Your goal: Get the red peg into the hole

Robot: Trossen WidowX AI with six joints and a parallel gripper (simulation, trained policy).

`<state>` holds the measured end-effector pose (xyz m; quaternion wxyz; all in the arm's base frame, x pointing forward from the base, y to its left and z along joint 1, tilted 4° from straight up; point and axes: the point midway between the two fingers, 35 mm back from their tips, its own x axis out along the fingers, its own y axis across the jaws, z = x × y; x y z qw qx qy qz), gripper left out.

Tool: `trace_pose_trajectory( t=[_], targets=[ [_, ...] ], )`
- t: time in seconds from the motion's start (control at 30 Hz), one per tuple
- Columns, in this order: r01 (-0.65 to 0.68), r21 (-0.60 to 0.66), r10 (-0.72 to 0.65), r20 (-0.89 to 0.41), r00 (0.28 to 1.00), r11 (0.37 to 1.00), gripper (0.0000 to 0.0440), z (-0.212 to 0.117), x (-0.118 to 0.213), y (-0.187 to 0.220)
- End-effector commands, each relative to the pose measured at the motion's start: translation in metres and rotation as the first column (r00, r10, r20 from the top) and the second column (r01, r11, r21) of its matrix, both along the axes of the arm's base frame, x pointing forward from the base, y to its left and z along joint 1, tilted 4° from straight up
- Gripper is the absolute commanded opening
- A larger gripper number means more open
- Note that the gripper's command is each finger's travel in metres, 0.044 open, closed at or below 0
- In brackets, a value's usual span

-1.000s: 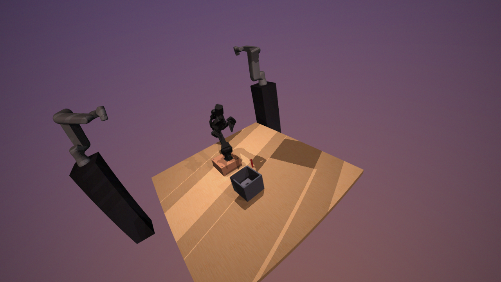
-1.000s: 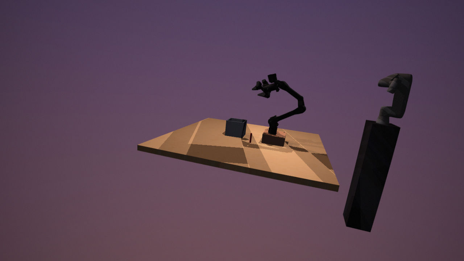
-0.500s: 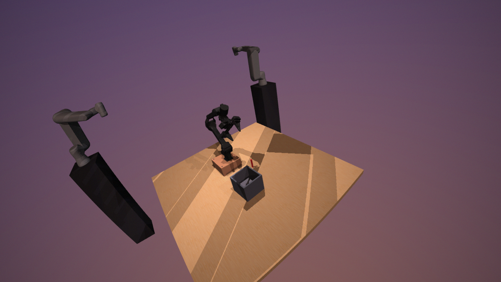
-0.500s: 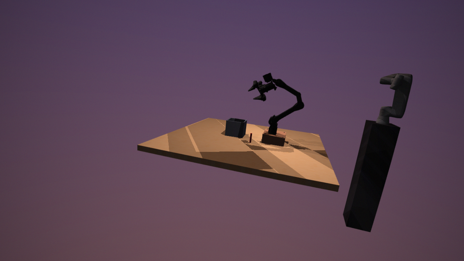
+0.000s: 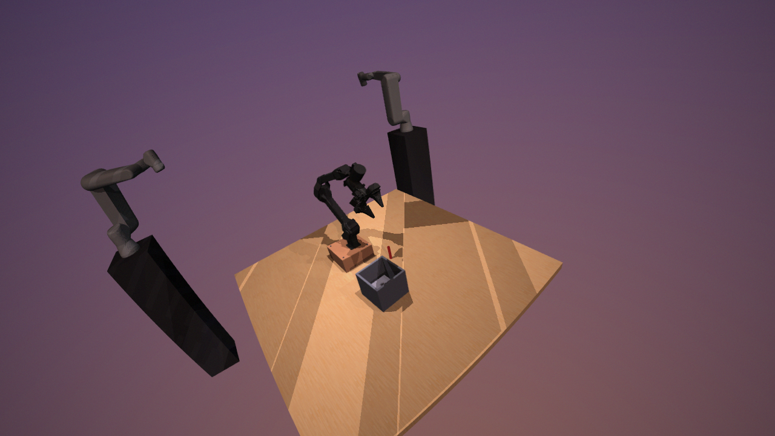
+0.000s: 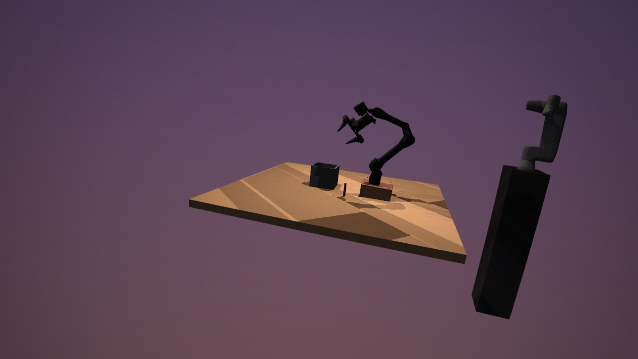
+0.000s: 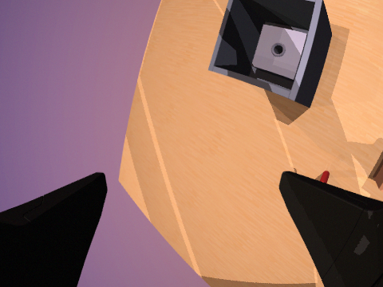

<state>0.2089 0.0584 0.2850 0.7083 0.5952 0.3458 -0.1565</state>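
Wrist view: claw (image 5: 378, 212) (image 6: 342, 136) (image 7: 193, 179) spread nearly full width; nothing held between its fingers.

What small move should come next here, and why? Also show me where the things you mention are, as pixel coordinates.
Probably swing the open hand (image 5: 378, 212) (image 6: 342, 136) (image 7: 197, 182) sideways over the red peg (image 5: 389, 252) (image 6: 344, 189) (image 7: 325, 176) before lowering: the peg stands upright on the table (image 5: 449, 281) (image 6: 267, 200) (image 7: 207, 159), and the wrist view shows it partly behind one finger, outside the gap.
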Motion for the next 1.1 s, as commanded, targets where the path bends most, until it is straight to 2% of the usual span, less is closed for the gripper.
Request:
trace_pose_trajectory(
  t=[0.0,0.23,0.47,1.07],
  targets=[
    [0.009,0.051,-0.006,-0.055,0.998,0.999,0.0440,-0.006,-0.001,0.010],
    [0.059,0.142,-0.029,-0.207,0.978,0.988,0.0440,-0.026,-0.006,0.032],
    [0.116,0.167,-0.049,-0.359,0.932,0.979,0.0440,-0.050,-0.013,0.050],
    [0.147,0.019,-0.102,-0.635,0.766,0.989,0.0435,-0.118,-0.037,0.072]
  ],
)
